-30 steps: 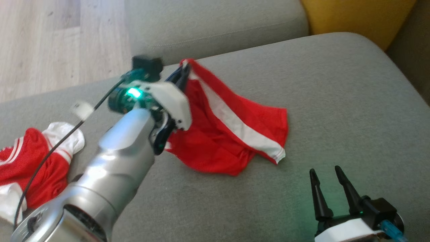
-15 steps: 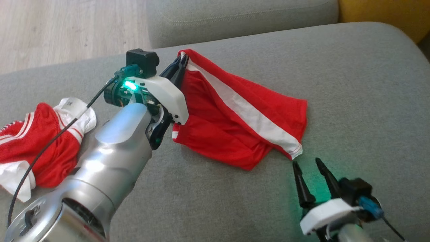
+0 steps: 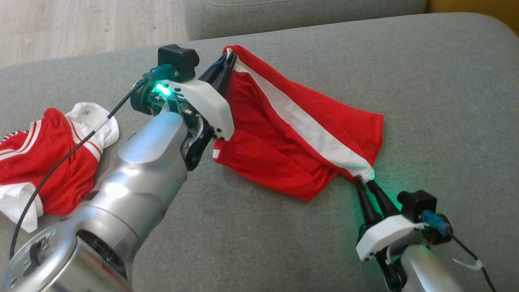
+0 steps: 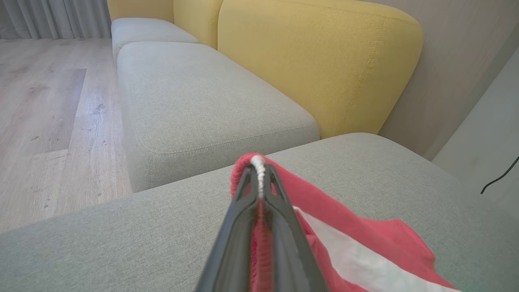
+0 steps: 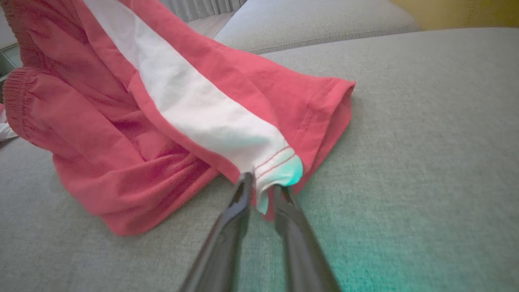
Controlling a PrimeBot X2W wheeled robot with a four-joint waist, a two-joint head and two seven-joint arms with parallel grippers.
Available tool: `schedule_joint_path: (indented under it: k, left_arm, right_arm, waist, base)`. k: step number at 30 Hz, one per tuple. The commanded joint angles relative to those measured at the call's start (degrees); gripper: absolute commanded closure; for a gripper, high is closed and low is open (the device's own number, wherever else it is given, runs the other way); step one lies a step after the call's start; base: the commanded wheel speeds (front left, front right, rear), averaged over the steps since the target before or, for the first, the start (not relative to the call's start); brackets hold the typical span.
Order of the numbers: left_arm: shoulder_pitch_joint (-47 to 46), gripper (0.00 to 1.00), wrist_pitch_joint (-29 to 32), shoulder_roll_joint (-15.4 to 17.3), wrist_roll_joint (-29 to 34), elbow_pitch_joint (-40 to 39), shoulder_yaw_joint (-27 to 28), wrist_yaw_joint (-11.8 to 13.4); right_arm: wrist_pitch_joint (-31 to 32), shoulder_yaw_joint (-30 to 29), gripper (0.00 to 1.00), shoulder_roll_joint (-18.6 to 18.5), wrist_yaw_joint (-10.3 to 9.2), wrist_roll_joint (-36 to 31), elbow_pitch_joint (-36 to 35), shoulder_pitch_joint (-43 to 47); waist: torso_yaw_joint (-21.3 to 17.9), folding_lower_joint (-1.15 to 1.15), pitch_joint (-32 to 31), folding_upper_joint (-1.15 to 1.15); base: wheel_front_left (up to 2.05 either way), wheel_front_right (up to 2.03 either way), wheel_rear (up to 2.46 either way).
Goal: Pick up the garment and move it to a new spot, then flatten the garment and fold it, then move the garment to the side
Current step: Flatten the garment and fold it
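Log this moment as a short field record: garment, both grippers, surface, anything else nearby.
garment: shorts, red with a white stripe, rumpled on the couch, waistband end raised
left gripper: shut on the waistband edge
right gripper: fingers on either side of the white hem corner; closing, not yet pinched
surface: couch, grey fabric
nearby: second garment, red and white, bunched on the couch to the left of the left arm; floor, pale wood, beyond the couch
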Motion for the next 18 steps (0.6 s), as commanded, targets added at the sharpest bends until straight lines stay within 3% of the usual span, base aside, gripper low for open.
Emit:
schedule_joint_path:
  k: [1, 5, 10, 18]
  left_arm:
    - [-4.0, 1.0, -0.5, 1.5, -0.8, -1.3, 0.7, -0.3]
    - [-4.0, 1.0, -0.6, 2.1, -1.6, -1.6, -0.1, -0.3]
    - [-5.4, 1.0, -4.2, 4.5, -2.1, -2.6, -0.1, -0.3]
    - [-13.5, 1.0, -9.0, 8.7, -1.9, -10.9, 2.4, -0.3]
  right_arm:
    - [-0.2, 1.2, 1.0, -0.3, 0.37, -0.1, -1.2, -2.4]
    - [-0.2, -1.1, 1.0, -0.3, 0.37, -2.3, -3.5, -3.0]
    - [-0.2, -6.9, 1.0, -0.3, 0.37, -6.0, -11.2, -5.1]
    - [-0.2, -13.2, 1.0, -1.5, 0.37, -15.6, -17.0, -21.7]
  waist:
    - [0.2, -0.01, 0.1, 0.0]
    - [0.5, -0.01, -0.2, 0.0]
    - [-0.3, -0.01, -0.8, 0.0]
    - [0.1, -0.01, 3.1, 0.0]
  base:
    - [0.0, 0.0, 0.0]
    - [0.0, 0.0, 0.0]
    - [0.0, 0.0, 0.0]
    - [0.0, 0.0, 0.0]
